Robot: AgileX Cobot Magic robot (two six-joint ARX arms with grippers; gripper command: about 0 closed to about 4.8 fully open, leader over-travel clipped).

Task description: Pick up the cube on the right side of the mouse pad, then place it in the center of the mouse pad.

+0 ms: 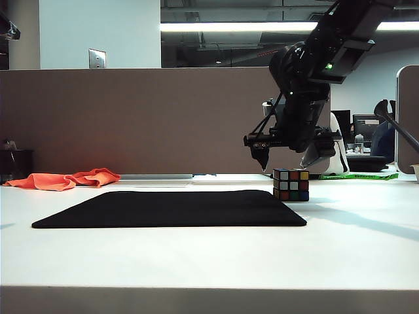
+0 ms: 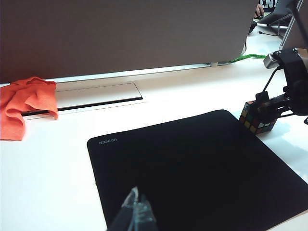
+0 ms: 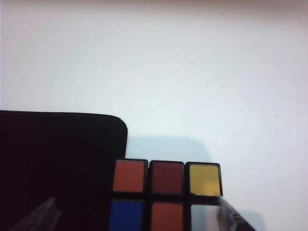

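The cube, black-framed with coloured stickers, stands on the white table just off the right edge of the black mouse pad. My right gripper hangs open directly above it, one finger on either side. In the right wrist view the cube lies between the spread fingers, beside the pad's rounded corner. The left wrist view shows the cube at the pad's far corner under the right arm. My left gripper is held high up, off to the left of the pad, tips together, holding nothing.
A crumpled orange cloth lies at the back left of the table, well off the pad. A brown partition closes the back of the table, with a cable slot in the tabletop in front of it.
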